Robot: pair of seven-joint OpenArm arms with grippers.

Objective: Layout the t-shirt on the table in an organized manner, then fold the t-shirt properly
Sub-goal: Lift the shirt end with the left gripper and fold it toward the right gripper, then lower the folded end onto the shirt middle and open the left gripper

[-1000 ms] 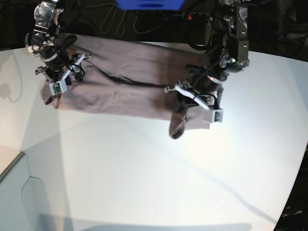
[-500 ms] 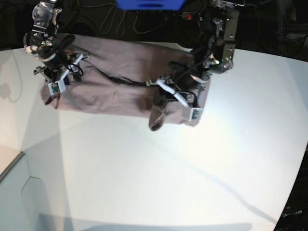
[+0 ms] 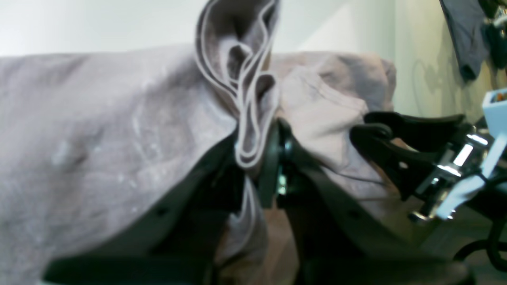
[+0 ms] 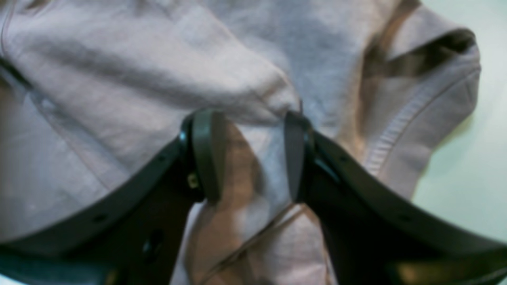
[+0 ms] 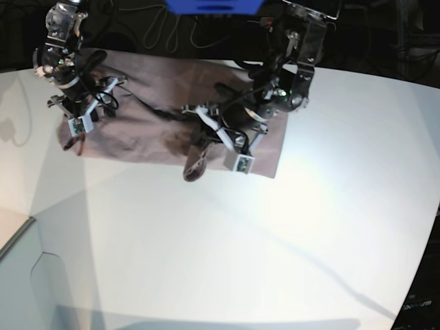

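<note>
Step in hand, as judged: the fold proper. The t-shirt (image 5: 144,117) lies as a long band along the far edge of the table (image 5: 227,247), reaching from the far left corner toward the middle of that edge. A bunched hem of several layers is clamped in the left gripper (image 3: 257,158), jaws clenched on the cloth; in the base view this end is raised over the band's middle, with a loose tail hanging at the near side. The right gripper (image 4: 249,158) sits at the band's left end, jaws parted with a ridge of cloth lying between them; no firm pinch is seen, so it is read as released, resting on the shirt.

Next move, as judged: the lifted end is to be carried on toward the left end and laid flat, edges matched, before release. The hanging tail needs to be kept from tucking under.

Around: dark cables (image 5: 165,27) and a blue object (image 5: 213,5) are seen beyond the far edge, off the table. Nothing else lies on the tabletop. The only obstruction noted is the right gripper itself, parked on the landing area.
</note>
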